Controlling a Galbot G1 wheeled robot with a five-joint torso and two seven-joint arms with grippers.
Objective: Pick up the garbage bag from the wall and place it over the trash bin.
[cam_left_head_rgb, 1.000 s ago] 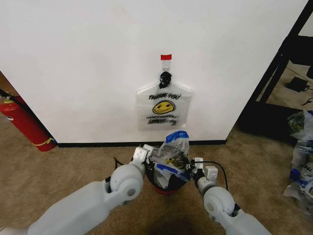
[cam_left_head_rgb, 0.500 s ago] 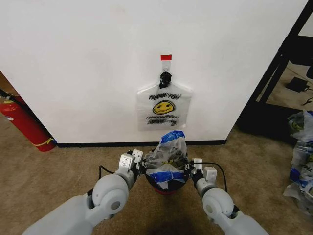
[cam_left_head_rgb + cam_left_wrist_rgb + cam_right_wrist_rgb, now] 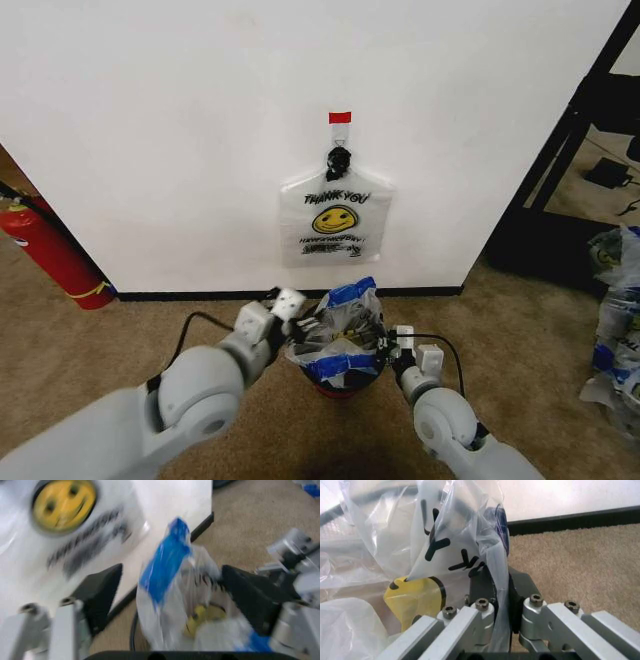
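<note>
Red fire extinguisher (image 3: 48, 252) leaning against white surface at far left; tan carpet (image 3: 100, 345) underfoot; black shelf frame (image 3: 585, 110) at right; bulging clear bags (image 3: 618, 320) heaped at right edge.

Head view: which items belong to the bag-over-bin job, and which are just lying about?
Job:
- garbage bag, draped over the bin
- trash bin
- left gripper, open beside the bag
- right gripper, shut on the bag
- wall

Lying about:
- hanging bag
- fire extinguisher
- stuffed bags

Grey-white arms; silver hands w/ black pads
</note>
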